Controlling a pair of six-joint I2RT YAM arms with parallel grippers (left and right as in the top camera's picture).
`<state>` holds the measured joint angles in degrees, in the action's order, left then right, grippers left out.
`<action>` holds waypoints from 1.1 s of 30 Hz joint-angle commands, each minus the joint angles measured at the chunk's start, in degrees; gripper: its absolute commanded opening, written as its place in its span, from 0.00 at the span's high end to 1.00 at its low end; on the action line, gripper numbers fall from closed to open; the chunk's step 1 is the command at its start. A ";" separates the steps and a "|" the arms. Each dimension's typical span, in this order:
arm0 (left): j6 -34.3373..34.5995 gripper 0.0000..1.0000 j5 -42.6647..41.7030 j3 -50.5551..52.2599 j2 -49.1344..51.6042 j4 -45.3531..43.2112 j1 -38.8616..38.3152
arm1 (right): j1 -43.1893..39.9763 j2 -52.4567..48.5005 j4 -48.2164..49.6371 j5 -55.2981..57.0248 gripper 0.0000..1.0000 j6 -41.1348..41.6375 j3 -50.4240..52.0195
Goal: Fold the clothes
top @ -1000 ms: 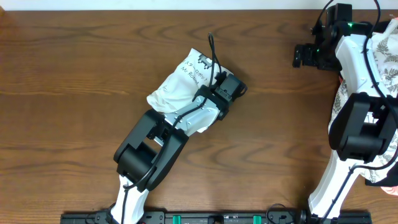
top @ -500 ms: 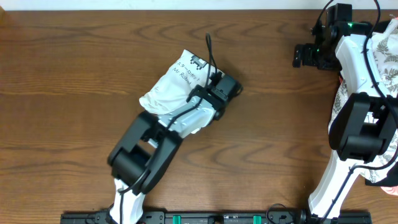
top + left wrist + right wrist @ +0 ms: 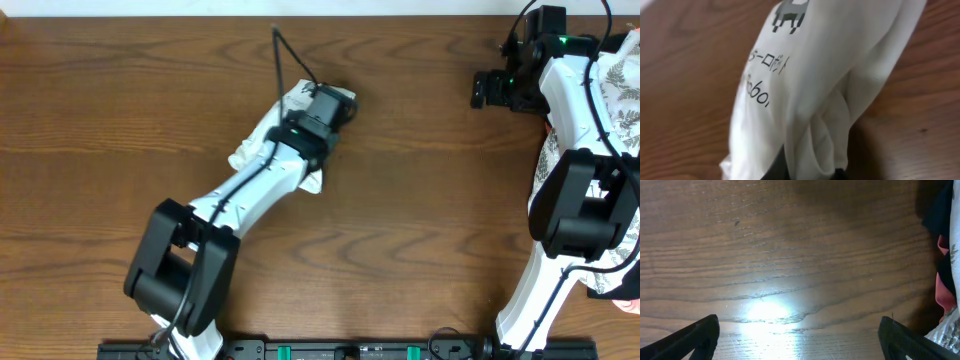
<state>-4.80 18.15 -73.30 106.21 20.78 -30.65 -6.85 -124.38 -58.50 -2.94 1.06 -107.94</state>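
At the far middle of the wooden worktop (image 3: pixel 120 120): 1 white T-shirt (image 3: pixel 250 152), bunched into a lump rather than spread flat. Lies mostly under the left arm (image 3: pixel 240 195), with white cloth showing on the arm's left side and a small piece at the far end, just beside the left gripper (image 3: pixel 318 108). From that gripper, a black cable (image 3: pixel 290 60) curving toward the far edge.

Filling most of the left wrist view: the same T-shirt (image 3: pixel 810 75), creased and standing up off the wood. Carries black print: a small pixel figure, a row of Japanese characters, and below them Latin letters partly lost in a crease, "obo" legible. Jaws of the left gripper clenched on a fold of the T-shirt, cloth running down between 2 dark fingers (image 3: pixel 774 172) at the near edge of that view.

At the far right of the worktop: the right gripper (image 3: pixel 492 88), well apart from the T-shirt. Jaws released, spread wide at the lower corners of the right wrist view, bare wood with a bright glare patch between them.

Along the right edge, beneath the right arm (image 3: pixel 570 200): a white cloth with grey leaf print (image 3: pixel 628 95). Shows also at the right edge of the right wrist view, beside something dark and something pinkish red, too little in frame to name.
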 commanded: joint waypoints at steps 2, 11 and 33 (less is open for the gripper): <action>-0.50 0.94 -7.96 -0.61 -0.92 0.11 5.79 | 0.07 0.37 -0.02 0.35 0.01 0.63 0.17; -3.41 0.94 -13.05 -1.09 -1.01 0.46 13.35 | 0.07 0.37 -0.02 0.35 0.01 0.61 0.17; -8.68 0.94 -16.98 -10.86 -1.07 6.19 25.14 | 0.11 0.37 -0.02 0.35 0.01 0.61 0.17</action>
<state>-12.38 4.21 -81.95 106.21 26.79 -7.75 -6.83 -124.38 -58.48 -2.94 1.06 -107.94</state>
